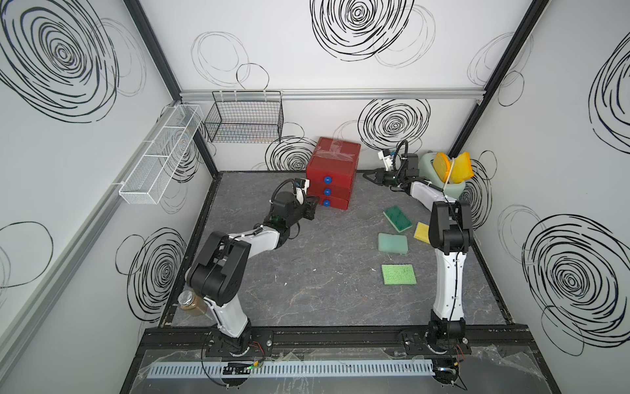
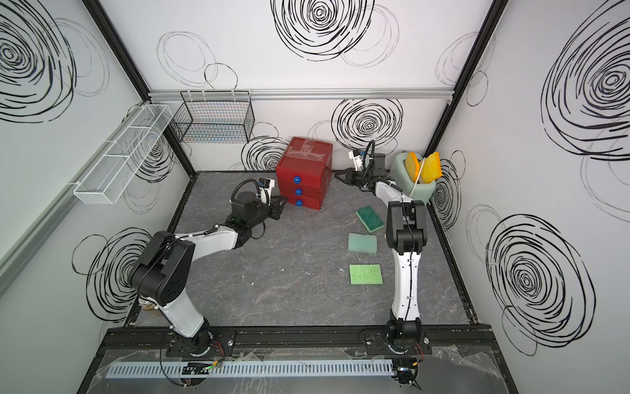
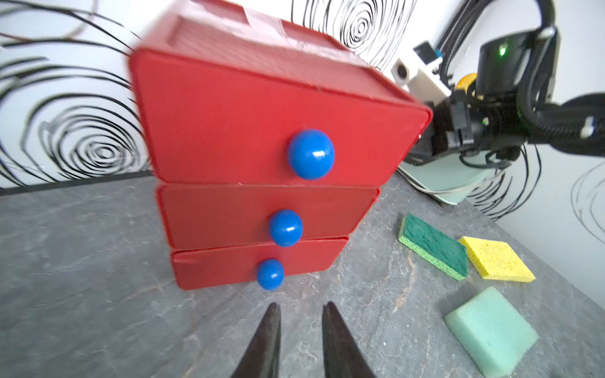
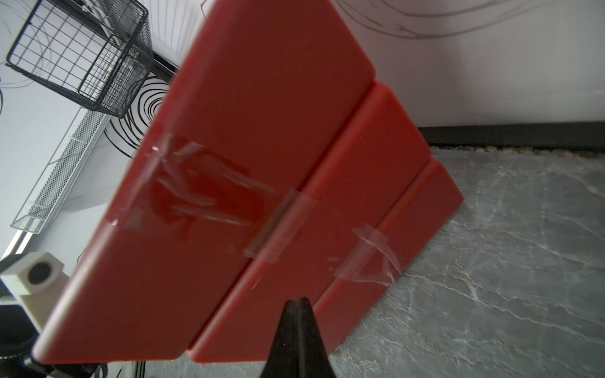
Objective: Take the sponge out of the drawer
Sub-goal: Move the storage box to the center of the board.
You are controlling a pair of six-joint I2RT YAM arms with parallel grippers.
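Observation:
A red drawer unit (image 1: 332, 167) (image 2: 303, 160) with three stacked drawers stands at the back of the table. All three drawers are shut, and each carries a blue knob. The sponge is hidden. In the left wrist view my left gripper (image 3: 301, 306) is open, its narrow gap empty, just short of the bottom drawer's knob (image 3: 270, 274). In both top views the left gripper (image 1: 316, 203) (image 2: 283, 200) sits low at the unit's front left corner. My right gripper (image 1: 365, 175) (image 4: 297, 299) is shut on nothing, with its tips at the unit's right side wall (image 4: 262, 183).
Right of the drawers lie a dark green scouring pad (image 1: 397, 218), a yellow pad (image 1: 422, 232), a pale teal foam block (image 1: 392, 243) and a light green pad (image 1: 399, 274). A pale green holder (image 1: 455, 189) stands in the back right corner. Wire baskets (image 1: 243, 117) hang on the walls.

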